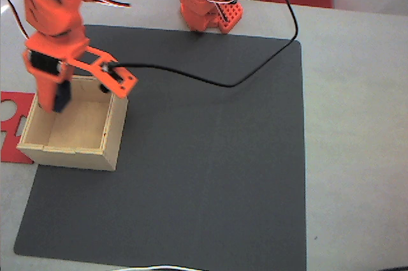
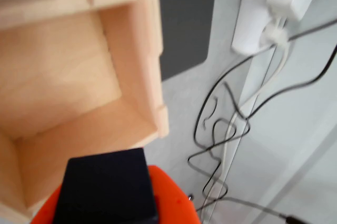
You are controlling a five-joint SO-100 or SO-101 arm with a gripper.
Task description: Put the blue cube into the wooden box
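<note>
The wooden box (image 1: 73, 152) stands open-topped on the left edge of the mat in the fixed view. My orange gripper (image 1: 57, 100) hangs over the box's left half, shut on the blue cube (image 1: 62, 94), which looks almost black. The cube is above the box floor, inside the line of the walls. In the wrist view the blue cube (image 2: 105, 187) sits at the bottom, resting against an orange finger (image 2: 171, 200). The box's pale wall (image 2: 145, 50) and bare floor lie just beyond it.
A dark grey mat (image 1: 210, 156) covers most of the table. A red cut-out sheet (image 1: 11, 108) lies left of the box. A black cable (image 1: 210, 81) runs across the mat from the gripper. The arm's base (image 1: 207, 6) is at the back. A white power strip (image 2: 253, 13) and loose wires lie off the mat.
</note>
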